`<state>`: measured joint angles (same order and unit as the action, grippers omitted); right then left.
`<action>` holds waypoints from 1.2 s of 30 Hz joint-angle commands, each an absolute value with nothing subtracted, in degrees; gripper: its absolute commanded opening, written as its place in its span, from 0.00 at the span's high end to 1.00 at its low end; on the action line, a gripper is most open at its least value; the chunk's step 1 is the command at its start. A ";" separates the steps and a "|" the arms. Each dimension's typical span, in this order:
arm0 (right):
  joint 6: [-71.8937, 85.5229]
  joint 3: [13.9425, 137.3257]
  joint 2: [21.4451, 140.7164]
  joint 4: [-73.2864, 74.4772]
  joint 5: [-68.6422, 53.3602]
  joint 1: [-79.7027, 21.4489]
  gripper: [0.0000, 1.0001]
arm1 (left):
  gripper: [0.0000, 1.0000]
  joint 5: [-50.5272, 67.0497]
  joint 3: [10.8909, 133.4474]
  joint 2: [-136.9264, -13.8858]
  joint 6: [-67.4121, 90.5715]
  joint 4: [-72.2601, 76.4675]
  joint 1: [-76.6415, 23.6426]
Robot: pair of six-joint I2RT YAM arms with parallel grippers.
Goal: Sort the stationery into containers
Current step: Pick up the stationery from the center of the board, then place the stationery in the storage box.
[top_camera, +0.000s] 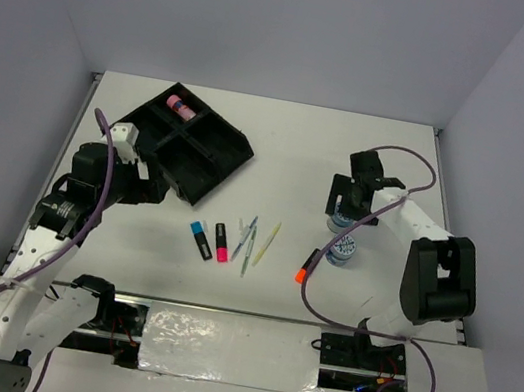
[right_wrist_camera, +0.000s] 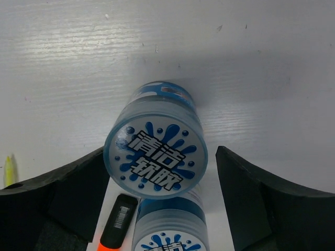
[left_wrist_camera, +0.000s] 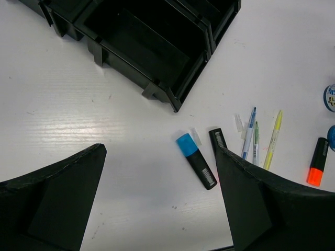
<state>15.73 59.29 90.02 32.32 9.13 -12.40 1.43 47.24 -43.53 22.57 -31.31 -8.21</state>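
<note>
Your right claw (right_wrist_camera: 159,156) stands apart, straddling a round blue patterned-lid plastic tub (right_wrist_camera: 155,162); your left claw (left_wrist_camera: 159,150) gapes near the short blue-capped black highlighter (left_wrist_camera: 197,168).

Far left, tray (top_camera: 197,159) holding tube (top_camera: 180,106) in its rear compartment; nearer, highlighters (top_camera: 201,239) left of pens (top_camera: 246,239); right, two tubs (top_camera: 342,249) together.
</note>
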 commanded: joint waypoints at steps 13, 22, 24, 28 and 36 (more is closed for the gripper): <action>13.18 70.13 89.84 31.56 8.54 -12.13 0.78 | 0.01 2.99 48.43 -43.77 21.36 -28.92 -8.61; 15.29 92.43 97.18 28.03 1.14 -29.60 0.76 | 0.01 -4.47 49.31 -41.93 23.02 -30.85 -8.61; 15.55 103.15 105.33 29.78 2.19 -32.16 0.77 | 0.01 -6.94 49.31 -41.22 23.64 -31.29 -8.53; 16.87 118.01 116.87 30.59 4.22 -37.17 0.76 | 0.01 -7.21 49.22 -41.13 23.64 -31.11 -8.53; 20.91 122.06 126.29 10.55 0.26 -39.20 0.76 | 0.01 -6.33 49.31 -42.36 23.47 -31.20 -8.44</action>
